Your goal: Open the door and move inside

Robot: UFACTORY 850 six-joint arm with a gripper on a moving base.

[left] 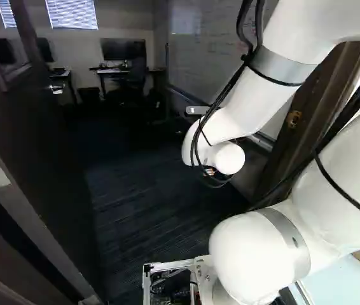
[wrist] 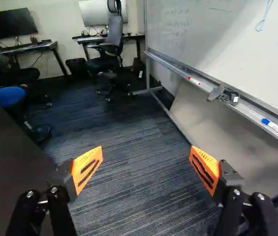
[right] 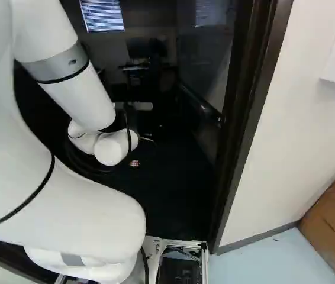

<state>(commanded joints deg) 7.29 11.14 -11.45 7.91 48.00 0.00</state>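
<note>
- Door [left: 46, 152] swung open at the left base view's left; exact angle perhaps masked by shadow.
- Gripper [wrist: 146, 151] spread wide, nothing held.
- Entry seems in hand; the base [right: 185, 243] should be driven ahead, clear of the frame [right: 244, 106].

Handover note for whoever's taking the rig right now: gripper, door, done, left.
Gripper: open, nothing between its fingers, facing into the room over dark carpet.
Door: open, at the left of the left base view; gripper clear of its handle.
Door frame: its other side stands close by the base's front corner in the right base view.
Done: door opened, arm reaching through.
Left: base looks to be at the doorway, not fully in. Drive it in; I'd watch that corner, and the whiteboard beyond.
</note>
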